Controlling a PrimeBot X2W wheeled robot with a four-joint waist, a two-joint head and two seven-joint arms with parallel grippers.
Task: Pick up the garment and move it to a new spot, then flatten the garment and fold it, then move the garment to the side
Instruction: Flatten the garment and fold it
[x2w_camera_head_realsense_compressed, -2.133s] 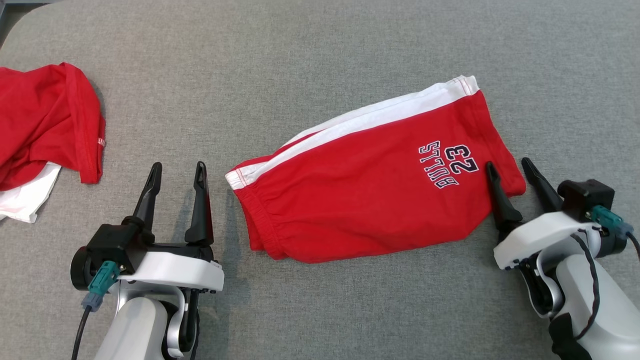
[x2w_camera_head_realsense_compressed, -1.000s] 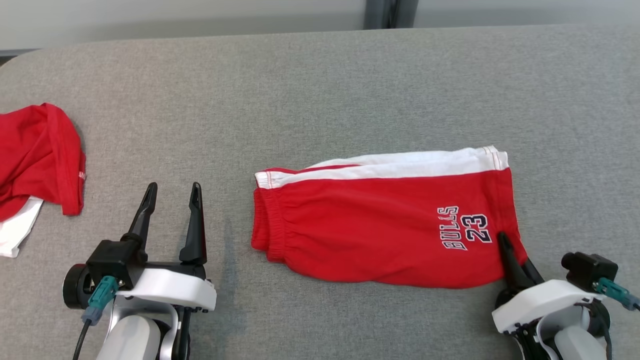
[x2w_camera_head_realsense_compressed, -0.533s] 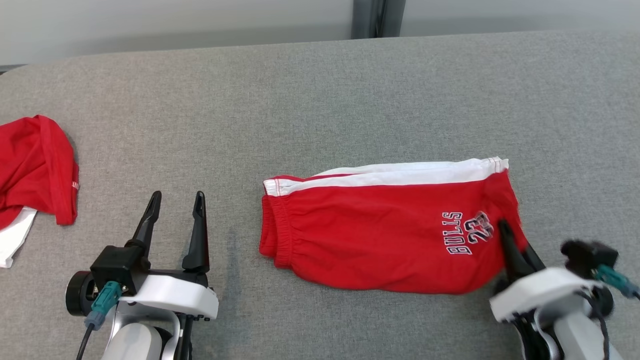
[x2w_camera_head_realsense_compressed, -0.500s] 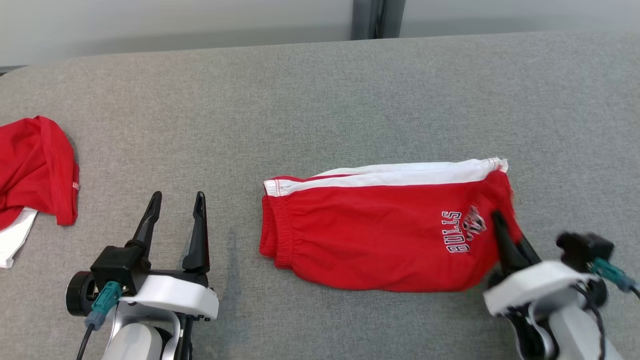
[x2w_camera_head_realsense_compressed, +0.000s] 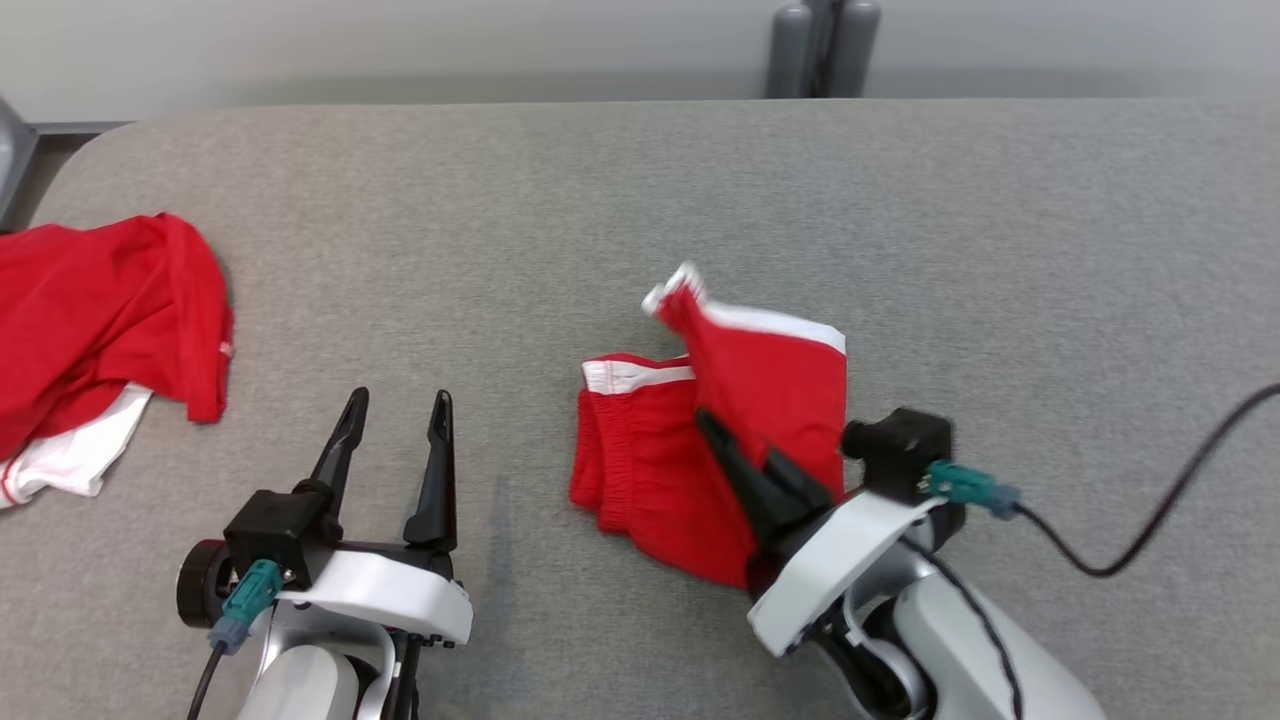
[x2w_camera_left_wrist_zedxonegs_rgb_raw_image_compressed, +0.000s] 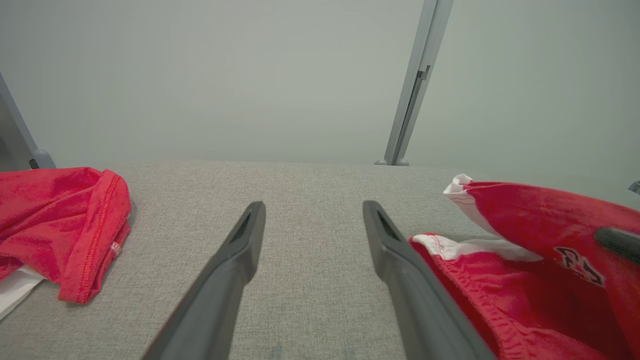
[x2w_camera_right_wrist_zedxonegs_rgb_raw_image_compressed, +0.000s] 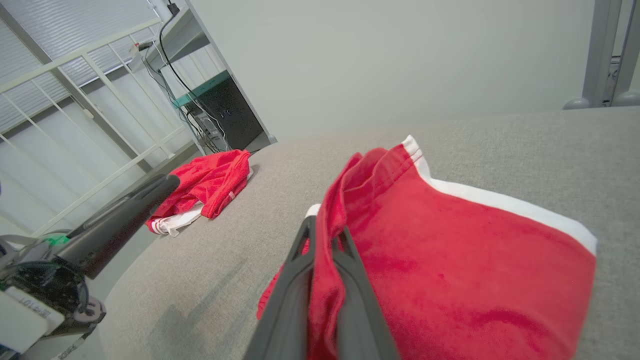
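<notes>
Shorts (x2w_camera_head_realsense_compressed: 765, 385) pinched by right hand (x2w_camera_head_realsense_compressed: 708, 420), waistband (x2w_camera_head_realsense_compressed: 592, 470) lying toward nine o'clock; left hand (x2w_camera_head_realsense_compressed: 400, 398) spread, beyond it.

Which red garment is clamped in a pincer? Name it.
The white-striped shorts at centre, pinched by the right pincer; the crumpled garment at left lies free.

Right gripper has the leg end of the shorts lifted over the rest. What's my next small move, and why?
Probably carry the right gripper leftward and lower, laying the lifted leg end onto the waistband. The gripper is shut on that end, which hangs over the shorts, short of the waistband; the left gripper is open and apart.
</notes>
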